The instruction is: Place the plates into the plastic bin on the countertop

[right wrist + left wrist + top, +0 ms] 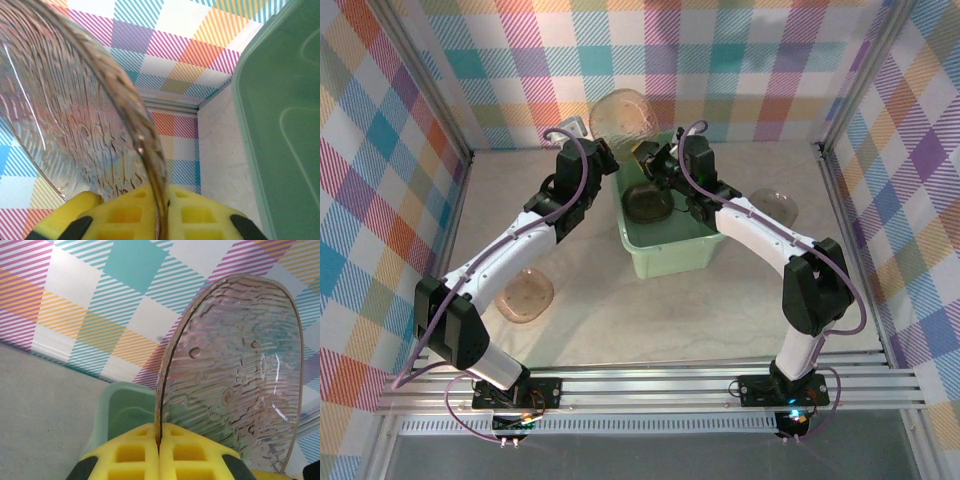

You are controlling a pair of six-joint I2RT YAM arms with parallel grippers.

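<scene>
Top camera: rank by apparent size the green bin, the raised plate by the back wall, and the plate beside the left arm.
1. Green bin, clearly largest.
2-3. Raised plate and counter plate, in either order. The raised one is off the counter, so nearness makes ranking unsure.

Four plates [525,295] in sight, possibly more stacked within; one plastic bin [670,255]; two arms [760,230].

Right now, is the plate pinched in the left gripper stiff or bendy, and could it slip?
Probably stiff: the plate stands upright from the left gripper by its rim alone, with no visible sag. Likely light, being thin and see-through. It may pivot or slip, since only a narrow edge of glossy plastic is clamped.
</scene>
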